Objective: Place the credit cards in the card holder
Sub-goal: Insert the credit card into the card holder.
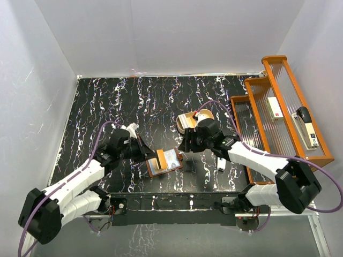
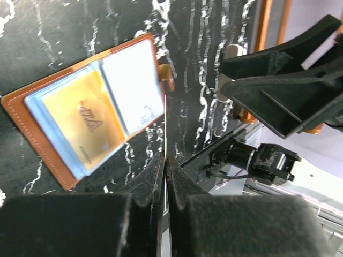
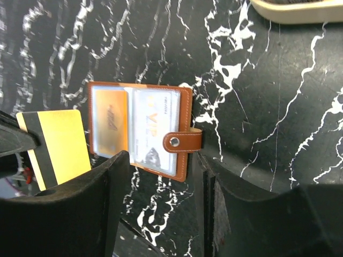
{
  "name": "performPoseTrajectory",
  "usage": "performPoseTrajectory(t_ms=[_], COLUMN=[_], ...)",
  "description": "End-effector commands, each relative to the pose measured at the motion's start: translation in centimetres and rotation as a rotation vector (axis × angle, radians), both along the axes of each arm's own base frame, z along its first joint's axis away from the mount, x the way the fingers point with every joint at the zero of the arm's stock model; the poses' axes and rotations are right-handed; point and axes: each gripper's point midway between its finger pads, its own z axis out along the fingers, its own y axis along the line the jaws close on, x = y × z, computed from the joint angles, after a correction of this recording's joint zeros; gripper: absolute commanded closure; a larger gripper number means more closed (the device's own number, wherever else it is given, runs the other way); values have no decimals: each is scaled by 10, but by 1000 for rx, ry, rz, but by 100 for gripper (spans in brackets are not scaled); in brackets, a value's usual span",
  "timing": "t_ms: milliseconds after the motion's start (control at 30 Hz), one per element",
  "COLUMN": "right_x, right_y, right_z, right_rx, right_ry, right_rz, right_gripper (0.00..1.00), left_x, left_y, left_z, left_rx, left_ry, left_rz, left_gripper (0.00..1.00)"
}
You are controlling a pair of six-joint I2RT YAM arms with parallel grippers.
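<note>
Black, white-veined marbled worktop [image 1: 107, 101] enclosed by plain white walls; top view, arm bases at 6 o'clock.

Near field: the left arm enters from 7 o'clock, stretched low toward centre. Its left end effector [image 1: 146, 152] has both fingers pressed together on a thin yellow plastic credit card [image 1: 160, 158] with a black stripe. The card stands on edge, long axis about 12 to 6 o'clock. Its lower edge is clear of the worktop.

Middle field: the small brown leather bifold card holder [image 1: 167, 162] lies beneath the card, which hovers over its left half. It is open and flat, blue-grey lining up, long axis roughly 8 to 2 o'clock. A second yellow card [image 2: 80, 120] and a white card [image 2: 131, 88] sit in its pockets.

The coming insertion is judged to turn on this offset. The held card stands upright against a flat-lying pocket, so it must be tipped over and slid toward 3 o'clock. The left arm is the nearer.

The right arm enters from 4 o'clock, elbow bent. Its right end effector [image 1: 187, 143] hovers at the card holder's 1 o'clock, fingers spread wide either side of the snap tab [image 3: 182, 142], gripping nothing; it is probably placed to steady the leather.

Far field: a tan oval tray [image 3: 300, 10] at 12 o'clock of the card holder, and an orange wooden stepped rack [image 1: 276, 58] along the 3 o'clock wall.
</note>
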Motion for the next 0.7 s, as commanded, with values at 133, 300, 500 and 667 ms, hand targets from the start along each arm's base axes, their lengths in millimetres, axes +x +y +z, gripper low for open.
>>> performPoseTrajectory(t_ms=[133, 300, 500, 667], right_x=[10, 13, 12, 15], right_y=[20, 21, 27, 30], right_z=[-9, -21, -39, -52], right_rx=[-144, -220, -254, -302], right_ry=[-92, -99, -85, -79], right_rz=[60, 77, 115, 133], right_gripper=[48, 47, 45, 45], left_x=[2, 0, 0, 1], left_y=[3, 3, 8, 9], left_z=[-30, -41, -50, -52], left_rx=[35, 29, 39, 28], left_ry=[49, 78, 112, 124], left_rz=[20, 15, 28, 25], left_gripper=[100, 100, 100, 100])
